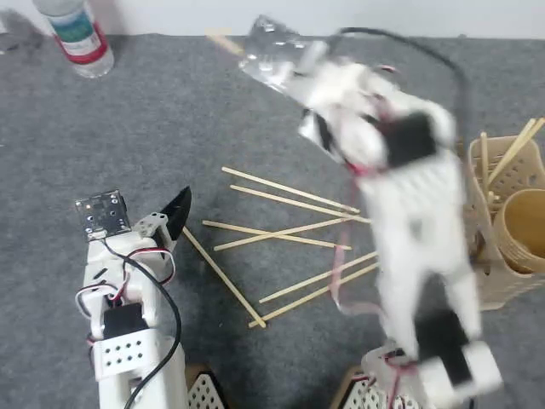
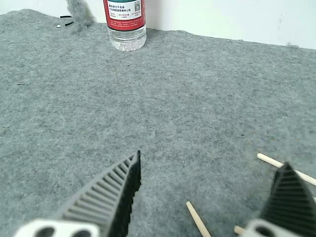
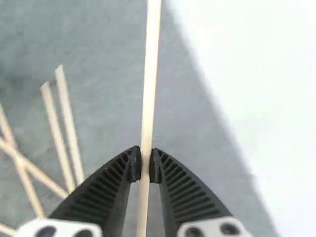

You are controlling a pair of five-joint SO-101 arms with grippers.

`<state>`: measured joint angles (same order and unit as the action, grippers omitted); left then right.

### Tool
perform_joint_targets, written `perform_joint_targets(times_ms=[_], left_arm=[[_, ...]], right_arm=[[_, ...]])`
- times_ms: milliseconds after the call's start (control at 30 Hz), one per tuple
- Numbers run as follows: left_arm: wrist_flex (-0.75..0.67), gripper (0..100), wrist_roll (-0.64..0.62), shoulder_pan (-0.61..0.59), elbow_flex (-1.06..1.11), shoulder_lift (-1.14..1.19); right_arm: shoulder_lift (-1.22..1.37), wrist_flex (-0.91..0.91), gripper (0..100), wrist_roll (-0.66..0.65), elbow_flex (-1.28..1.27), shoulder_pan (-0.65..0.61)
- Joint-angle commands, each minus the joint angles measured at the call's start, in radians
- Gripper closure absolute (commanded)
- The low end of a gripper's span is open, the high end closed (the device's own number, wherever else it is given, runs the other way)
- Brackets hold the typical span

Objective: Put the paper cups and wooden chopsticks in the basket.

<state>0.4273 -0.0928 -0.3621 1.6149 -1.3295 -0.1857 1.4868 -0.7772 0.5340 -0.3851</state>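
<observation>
Grey felt (image 1: 170,128) | right fingers (image 3: 118,182) clamp chopstick (image 3: 149,74), arm raised | left fingers (image 2: 116,190) apart

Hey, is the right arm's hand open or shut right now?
Shut. In the right wrist view the right hand clamps a chopstick, pressing against it from both sides.

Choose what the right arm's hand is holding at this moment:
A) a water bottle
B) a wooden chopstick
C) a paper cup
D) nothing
B: in the right wrist view, the right hand is closed on a single wooden chopstick that runs straight out between its fingers.
</observation>
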Motion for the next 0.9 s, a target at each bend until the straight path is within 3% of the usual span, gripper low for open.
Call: perform_joint_targets(times_ms=[0, 300, 533, 667, 867], left_arm=[[-0.018, 61, 0.005, 0.002, -0.005, -0.012], [-0.015, 61, 0.009, 0.0, -0.001, -0.012], [-0.015, 61, 0.011, 0.0, -0.001, -0.012], [-0.015, 61, 0.011, 0.0, -0.001, -0.012], [-0.017, 61, 0.011, 0.002, -0.001, -0.012]], right_arm=[[-0.219, -0.002, 99.1, 0.095, 0.032, 0.064], [-0.403, -0.007, 99.1, 0.48, 0.02, 0.444], [-0.559, -0.065, 99.1, 0.554, -0.189, 0.489], [-0.779, -0.223, 99.1, 0.603, -0.48, 0.489], [-1.023, -0.763, 99.1, 0.562, -1.022, 0.547]])
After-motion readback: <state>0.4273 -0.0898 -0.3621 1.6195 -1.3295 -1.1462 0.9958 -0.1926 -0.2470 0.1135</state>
